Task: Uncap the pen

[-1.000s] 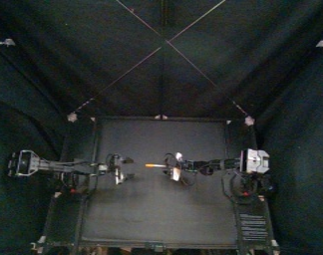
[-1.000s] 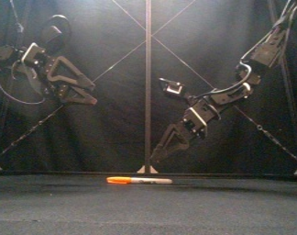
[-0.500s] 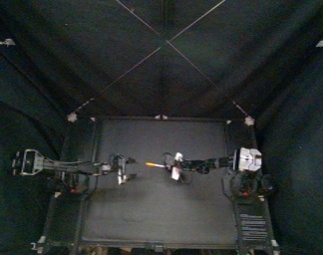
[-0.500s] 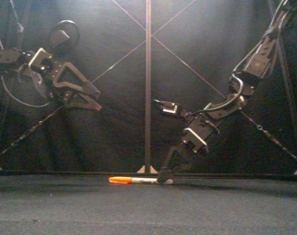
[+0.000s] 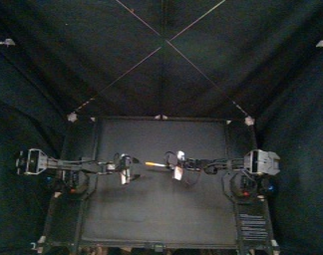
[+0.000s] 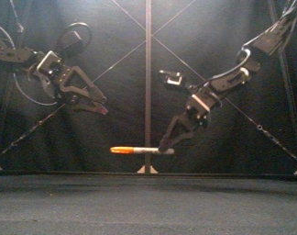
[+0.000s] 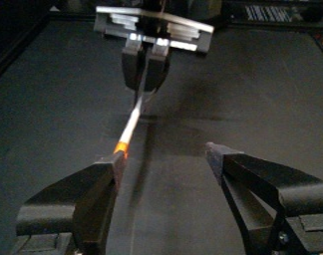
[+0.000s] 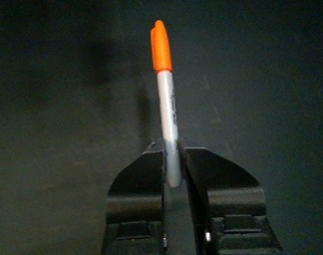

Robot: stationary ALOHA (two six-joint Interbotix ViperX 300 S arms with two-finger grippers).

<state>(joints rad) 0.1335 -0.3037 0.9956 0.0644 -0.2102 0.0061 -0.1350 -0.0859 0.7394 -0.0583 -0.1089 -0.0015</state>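
Your right gripper (image 6: 167, 150) is clamped on the pen (image 6: 141, 149), which is level in the air above mid-table (image 6: 65, 197). Its long axis runs left-right, with the orange cap (image 6: 120, 149) pointing left at your left gripper (image 6: 97, 106), which is spread wide, empty, and sits up-left of the cap.

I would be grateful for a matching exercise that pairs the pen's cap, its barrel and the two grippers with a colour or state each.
Things:
1. cap
2. barrel
3. left gripper
4. right gripper

Colour or state:
A. shut on the pen, held above the table
B. orange
C. open, apart from the pen
D. pale

Pairs: 1-B, 2-D, 3-C, 4-A
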